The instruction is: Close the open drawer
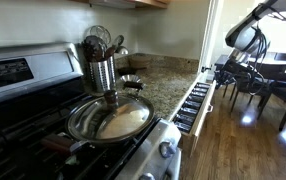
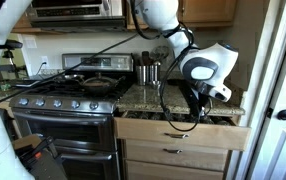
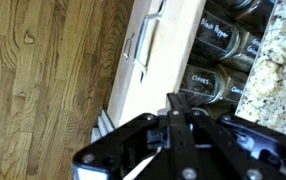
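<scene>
Soft daylight, glare on floor (image 1: 245,120), dark stove (image 2: 63,105), low-resolution blur

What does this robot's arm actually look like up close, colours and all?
The arm is white, made of rounded, bulbous segments with a dark round cap near the wrist. Black cables loop loosely beside it. The gripper at its end is black and angular.

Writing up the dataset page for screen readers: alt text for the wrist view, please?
An open light-wood drawer runs diagonally through the frame, labelled spice jars lying in rows inside it. The dark gripper sits at the bottom edge near the drawer front; wood floor lies left, speckled stone countertop right.
</scene>
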### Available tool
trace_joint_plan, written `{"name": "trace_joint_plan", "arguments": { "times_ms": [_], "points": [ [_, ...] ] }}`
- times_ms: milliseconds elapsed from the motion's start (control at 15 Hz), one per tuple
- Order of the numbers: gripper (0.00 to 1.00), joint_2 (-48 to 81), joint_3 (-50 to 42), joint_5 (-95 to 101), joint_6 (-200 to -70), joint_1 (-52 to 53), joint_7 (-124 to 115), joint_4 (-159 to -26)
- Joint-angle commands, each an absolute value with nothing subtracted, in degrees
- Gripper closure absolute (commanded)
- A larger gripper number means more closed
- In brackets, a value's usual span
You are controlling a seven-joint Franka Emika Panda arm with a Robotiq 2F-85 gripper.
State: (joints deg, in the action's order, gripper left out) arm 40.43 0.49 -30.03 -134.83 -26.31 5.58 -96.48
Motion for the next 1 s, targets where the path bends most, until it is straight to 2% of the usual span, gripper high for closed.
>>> {"name": "trace_joint_plan", "arguments": {
  "times_ms": [0, 133, 267, 333, 533, 667, 733, 800, 933],
  "points": [
    [0.97, 36.0, -1.9, -29.5, -130.3, -27.2, 6.2, -99.9],
    [0.96, 35.1, -3.9, -28.3, -127.8, -26.8, 5.5, -100.7],
    [0.71, 33.4, -6.4, -25.2, -125.3, -25.8, 5.3, -102.7],
    [0.89, 37.8, -5.0, -27.7, -127.1, -26.3, 5.9, -98.0],
    [0.71, 36.4, -6.2, -26.2, -126.2, -26.2, 5.9, -99.7],
    [0.70, 36.3, -6.2, -26.2, -126.2, -26.1, 5.9, -99.9],
    [0.45, 36.3, -6.2, -26.1, -126.2, -26.0, 5.9, -100.0],
    [0.44, 37.3, -5.9, -27.0, -126.8, -26.1, 5.5, -99.3],
    [0.31, 40.2, -4.8, -29.8, -128.3, -26.5, 4.7, -96.9]
  ]
}}
